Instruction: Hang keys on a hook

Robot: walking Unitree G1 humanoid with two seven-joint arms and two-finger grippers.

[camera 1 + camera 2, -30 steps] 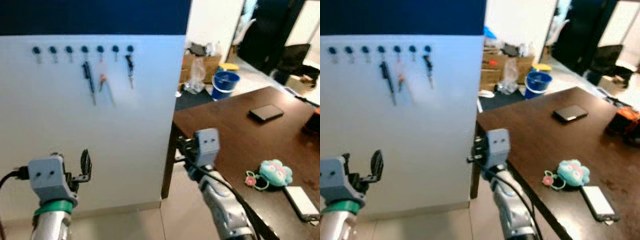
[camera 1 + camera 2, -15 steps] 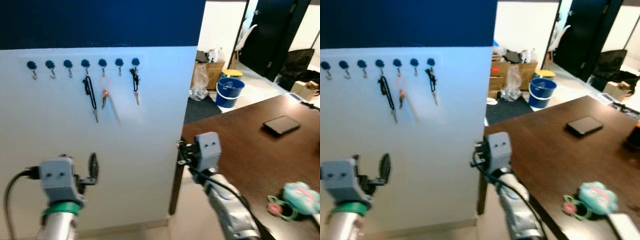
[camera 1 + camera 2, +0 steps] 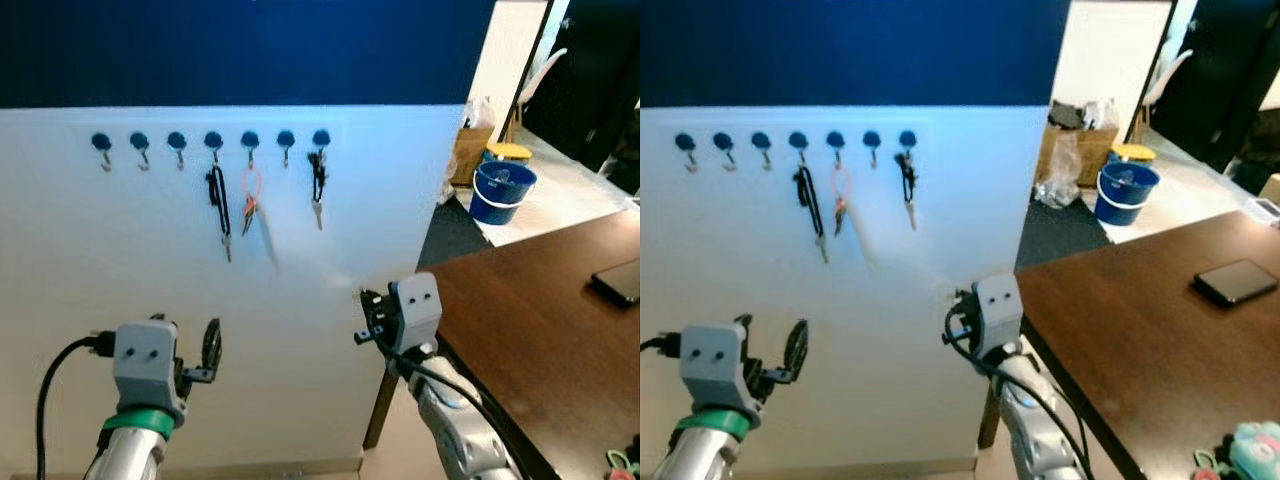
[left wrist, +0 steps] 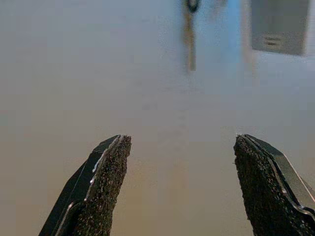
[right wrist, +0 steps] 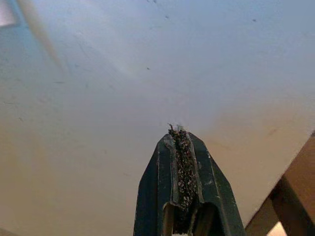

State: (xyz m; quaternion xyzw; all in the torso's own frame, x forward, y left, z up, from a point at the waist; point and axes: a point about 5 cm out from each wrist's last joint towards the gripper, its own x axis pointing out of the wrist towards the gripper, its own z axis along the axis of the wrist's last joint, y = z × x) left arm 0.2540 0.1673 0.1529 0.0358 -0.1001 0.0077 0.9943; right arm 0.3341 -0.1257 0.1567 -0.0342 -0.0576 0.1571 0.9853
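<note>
- I see a white wall ahead of me, dark blue above, with a row of seven round hooks across its upper part.
- My left pincer is raised in front of the wall, its two black fingers spread wide apart with nothing between them.
- My right pincer is also raised toward the wall, its fingers pressed fully together, and I see nothing in their grip.
- Three of the hooks carry things, all well above both pincers and between them: a black strap with a key on the fourth hook, keys on a pink ring on the fifth, and a dark key bunch on the seventh.
- The other four hooks are bare.
- A dark wooden table lies beyond my right pincer, on its outer side, with a black phone on it.
- A blue bucket stands on the floor far off past the wall's edge.
</note>
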